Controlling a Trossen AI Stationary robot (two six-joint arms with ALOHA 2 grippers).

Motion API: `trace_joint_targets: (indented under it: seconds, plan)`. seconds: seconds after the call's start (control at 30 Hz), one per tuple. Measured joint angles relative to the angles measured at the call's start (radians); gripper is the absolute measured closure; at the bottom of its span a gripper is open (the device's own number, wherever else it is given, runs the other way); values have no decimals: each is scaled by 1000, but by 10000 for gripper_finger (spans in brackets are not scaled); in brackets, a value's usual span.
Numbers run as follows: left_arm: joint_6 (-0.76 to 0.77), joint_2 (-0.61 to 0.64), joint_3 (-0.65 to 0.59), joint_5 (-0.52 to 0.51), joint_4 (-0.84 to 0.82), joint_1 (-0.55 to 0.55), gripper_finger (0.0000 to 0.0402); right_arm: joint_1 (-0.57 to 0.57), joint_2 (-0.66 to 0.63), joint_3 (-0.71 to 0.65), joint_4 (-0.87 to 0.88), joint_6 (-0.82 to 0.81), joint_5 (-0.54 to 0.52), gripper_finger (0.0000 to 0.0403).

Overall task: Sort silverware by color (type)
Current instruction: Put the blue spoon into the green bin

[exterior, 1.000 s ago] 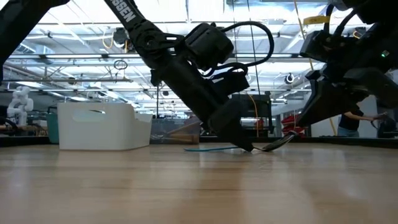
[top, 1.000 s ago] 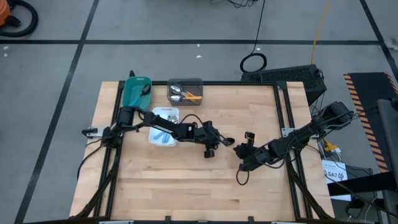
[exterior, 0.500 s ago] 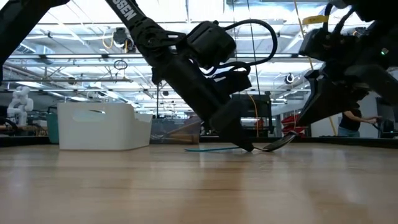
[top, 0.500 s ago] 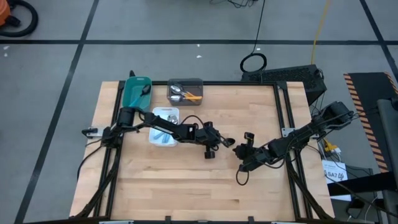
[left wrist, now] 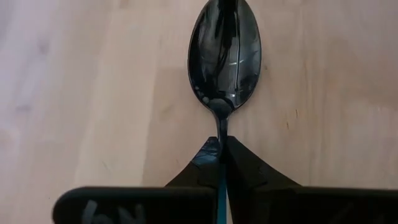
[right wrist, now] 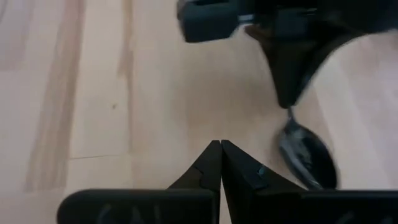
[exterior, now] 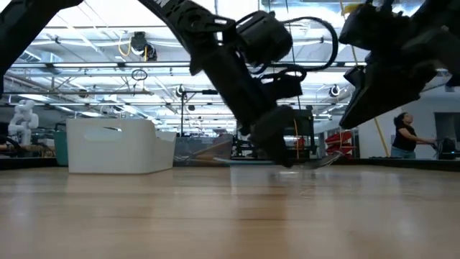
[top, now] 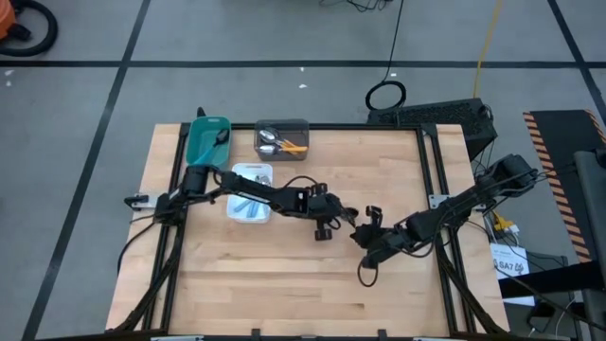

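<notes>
One black-bowled, blue-handled spoon [left wrist: 224, 59] is being pinched by the left gripper [left wrist: 221, 149] mid-table for sorting; right gripper [right wrist: 220, 148] is moving, pressed together.

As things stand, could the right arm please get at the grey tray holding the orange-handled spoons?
Probably not easily. The grey tray sits at the table's far edge on the left arm's side, and the left gripper, shut on a black-bowled, blue-handled spoon, lies between it and the empty, shut right gripper.
</notes>
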State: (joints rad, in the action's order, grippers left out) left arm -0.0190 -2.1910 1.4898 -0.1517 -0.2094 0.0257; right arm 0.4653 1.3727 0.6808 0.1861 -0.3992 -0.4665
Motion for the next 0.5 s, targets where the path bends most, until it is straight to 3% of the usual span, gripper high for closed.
trace_joint_targets:
  seconds: [0.33, 0.5]
  plan:
    - [48, 1, 95, -93, -127, 39, 396, 75, 0, 126, 274, -109, 27, 399]
    - [103, 3, 142, -123, -217, 41, 396, 126, 0, 162, 331, -131, 26, 399]
